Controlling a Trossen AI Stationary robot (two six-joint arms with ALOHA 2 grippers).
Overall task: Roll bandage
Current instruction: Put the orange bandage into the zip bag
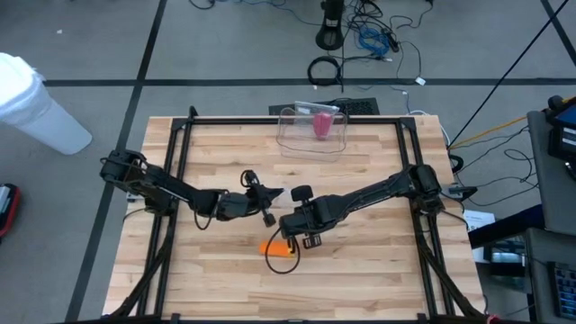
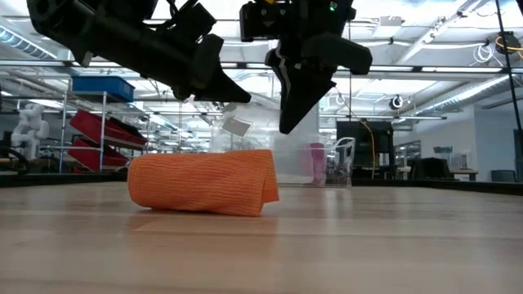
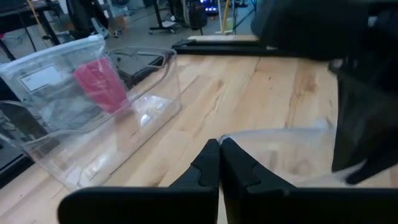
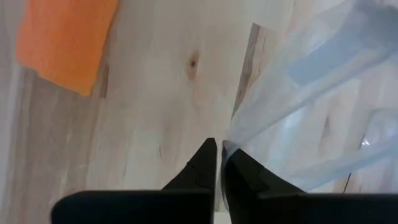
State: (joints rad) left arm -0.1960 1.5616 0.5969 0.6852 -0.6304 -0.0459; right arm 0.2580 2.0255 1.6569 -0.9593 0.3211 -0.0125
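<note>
The orange bandage (image 2: pixel 204 181) lies loosely rolled under the closed left gripper (image 3: pixel 220 163) and closed right gripper (image 4: pixel 219 163) (both seem to pinch clear plastic), so it may unroll if bumped.

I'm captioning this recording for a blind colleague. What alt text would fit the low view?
An orange bandage roll lies on its side on the wooden table, seen from table height. Two dark robot arms hang above it, the right gripper pointing down just past the roll's right end, jaws shut. A clear plastic container with something pink inside stands behind.
</note>
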